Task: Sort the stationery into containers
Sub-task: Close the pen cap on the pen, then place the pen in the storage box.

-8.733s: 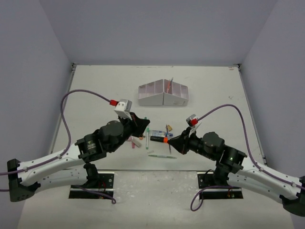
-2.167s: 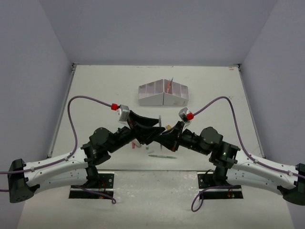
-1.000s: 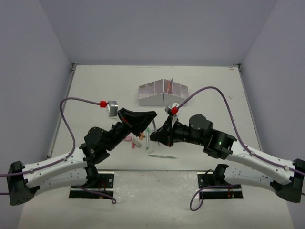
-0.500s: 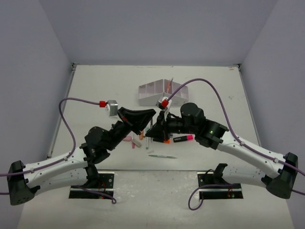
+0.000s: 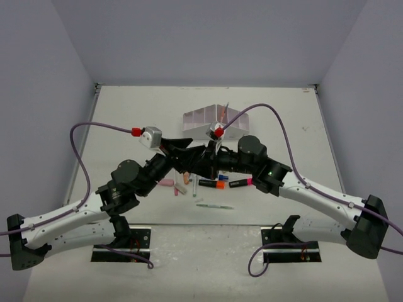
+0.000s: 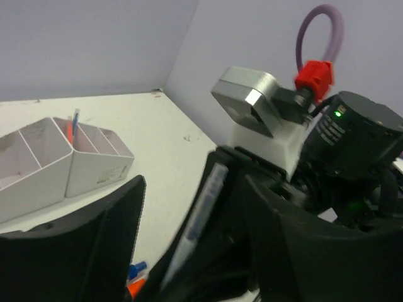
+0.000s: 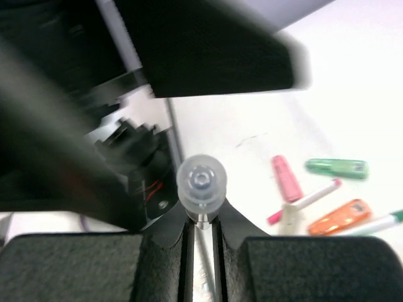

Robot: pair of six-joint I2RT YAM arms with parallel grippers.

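Nearest my arm bases, a thin green pen (image 5: 214, 206) lies flat and alone on the table (image 5: 126, 119). Just beyond it sits the loose pile. It holds a pink piece (image 5: 166, 182), a peach piece (image 5: 183, 188), a white pen with a green cap (image 5: 194, 184) and a small blue-white bit (image 5: 222, 178). There is also a black highlighter with an orange end (image 5: 211, 184) and another with a pink end (image 5: 240, 182).

Above the pile my two grippers meet. The right gripper (image 7: 200, 221) has its jaws almost together, pinching a slim clear-grey pen (image 7: 200, 178) that I see end-on in its wrist camera. The left gripper (image 6: 192, 189) has its fingers spread wide. That same pen runs up through the gap, and I can't tell whether it touches either finger.

Farthest back, the white organiser box (image 5: 215, 131) sits mid-table, with a sloped top and square compartments. An upright pen (image 5: 225, 112) stands in one of them.

A second ago the left jaws were clamped shut; now they are parted. Half a second ago the left gripper was already close to the right; now it is still close to it. The pink-ended highlighter, hidden under my right arm a second ago, is now in view.
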